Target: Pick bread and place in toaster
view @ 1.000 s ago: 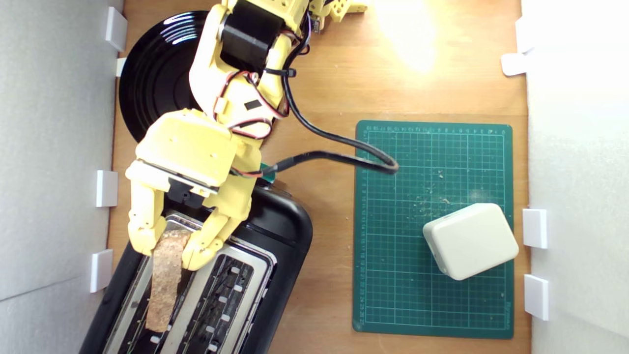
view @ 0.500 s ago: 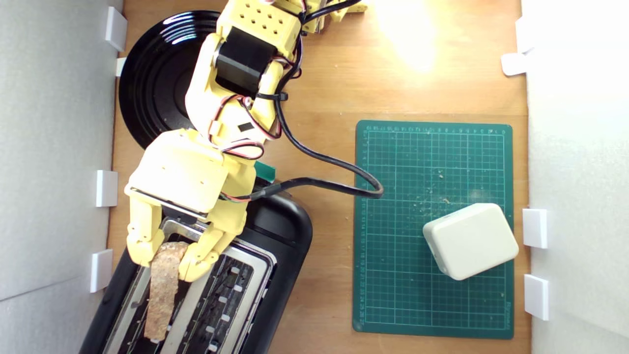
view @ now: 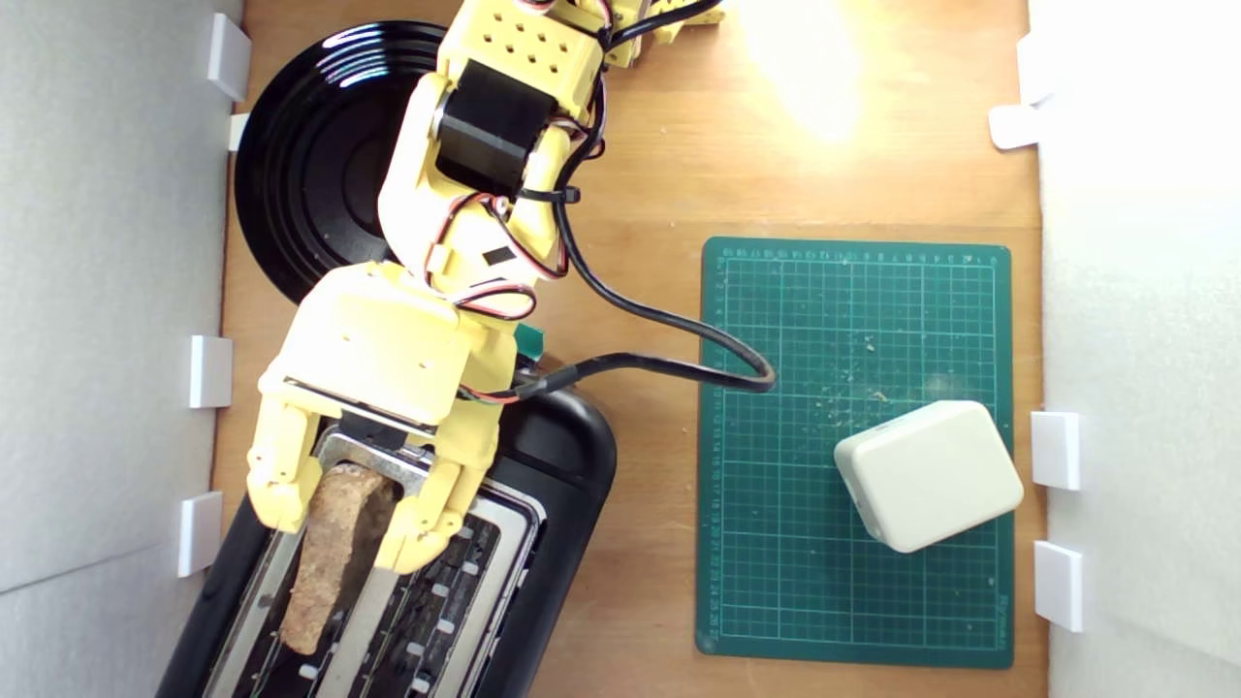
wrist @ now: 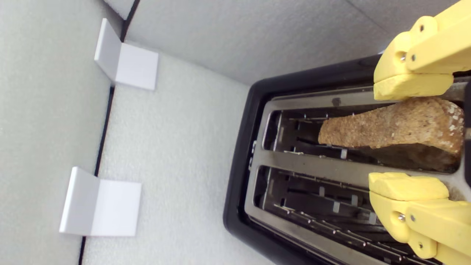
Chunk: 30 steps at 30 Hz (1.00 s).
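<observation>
While the arm leans over the toaster, this is how things stand.
Gripper [view: 339, 519]: yellow fingers spread wide, one each side of the bread, a gap showing at the nearer finger in the wrist view.
Bread [wrist: 386, 127]: on edge in the toaster's slot toward the exterior view's left, tilted, crust poking above the silver top.
Toaster [view: 553, 456]: black, angled; its other slot empty.
Plate [view: 310, 155]: black, behind the arm.
Mat [view: 853, 291]: green, crumbed, carrying a white block [view: 929, 475].
</observation>
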Motion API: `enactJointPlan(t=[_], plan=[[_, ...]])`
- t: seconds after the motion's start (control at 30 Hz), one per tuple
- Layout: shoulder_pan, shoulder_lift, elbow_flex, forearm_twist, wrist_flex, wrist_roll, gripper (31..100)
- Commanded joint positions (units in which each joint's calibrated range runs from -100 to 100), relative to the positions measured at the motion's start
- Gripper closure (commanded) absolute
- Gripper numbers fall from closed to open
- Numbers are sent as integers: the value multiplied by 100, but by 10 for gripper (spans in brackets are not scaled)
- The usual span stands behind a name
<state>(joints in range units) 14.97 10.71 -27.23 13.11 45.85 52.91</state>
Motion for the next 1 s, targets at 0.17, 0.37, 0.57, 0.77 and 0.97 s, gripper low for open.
enactJointPlan(t=[0.17,0.37,0.57,0.77,0.97], plan=[[-143,-1104,-32,-78,40,147,504],[-54,-2011,-32,-449,31,309,505],[-151,-2851,40,-1247,65,-47,505],[-1005,-3242,167,-1528,65,-1187,508],[-1988,-3367,295,-631,65,-3018,512]])
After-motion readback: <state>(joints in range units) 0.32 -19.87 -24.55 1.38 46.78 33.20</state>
